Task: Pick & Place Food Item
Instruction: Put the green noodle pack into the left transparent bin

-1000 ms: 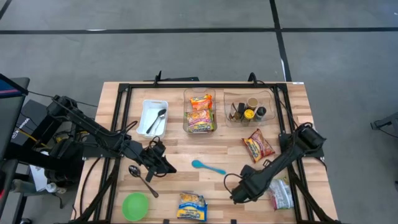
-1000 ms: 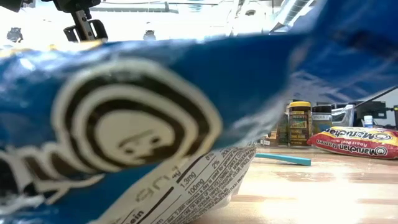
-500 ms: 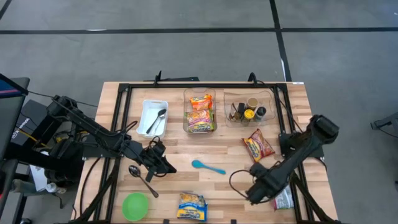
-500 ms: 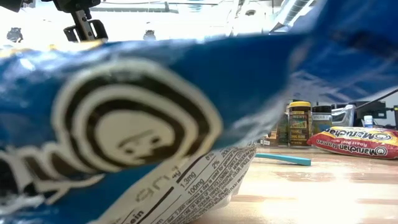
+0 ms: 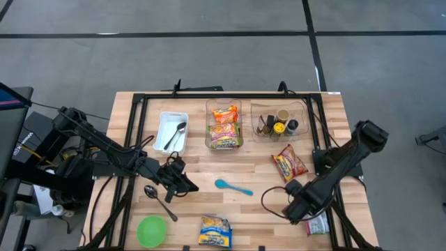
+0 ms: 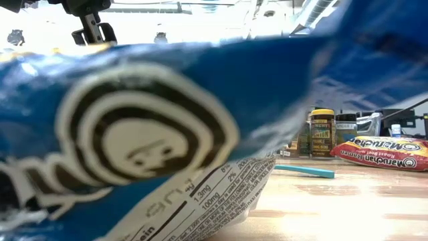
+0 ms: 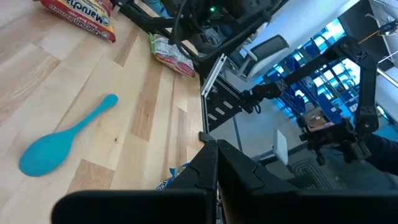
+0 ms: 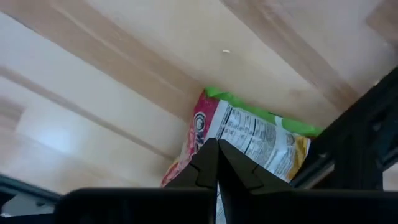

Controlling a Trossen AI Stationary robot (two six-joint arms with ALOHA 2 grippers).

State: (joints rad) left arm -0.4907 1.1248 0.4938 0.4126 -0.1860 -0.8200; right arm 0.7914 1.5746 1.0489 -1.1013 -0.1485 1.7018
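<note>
The right gripper [image 5: 293, 209] is positioned low over the near right part of the wooden tabletop [image 5: 258, 209], its fingers [image 8: 217, 165] pressed together and holding nothing. It is pointed at a green-and-red food packet [image 5: 317, 223], which lies flat at the tabletop's near right corner beside the black frame rail; in the right wrist view the packet [image 8: 249, 140] is seen just past the fingertips, nutrition label upward. Contact between fingers and packet cannot be confirmed.

The left gripper [image 5: 187, 187] is held left of centre, fingers [image 7: 214, 171] likewise closed and empty. A metal spoon [image 5: 159, 199] is noted just beside it, and a green bowl [image 5: 151, 230] nearer the front edge.

A blue spoon [image 5: 233, 186] lies at the centre of the tabletop. A Maruchan ramen packet [image 5: 289, 163] lies right of centre, well apart from the corner packet. A blue-and-yellow noodle packet [image 5: 214, 231] rests at the front edge and fills most of the low view [image 6: 134, 134].

Along the far side three containers are recorded: a white tray [image 5: 163, 125] holding a metal spoon [image 5: 177, 134], a clear bin [image 5: 238, 104] holding noodle packets [image 5: 224, 125], and a clear bin [image 5: 301, 104] holding seasoning jars [image 5: 279, 125].
</note>
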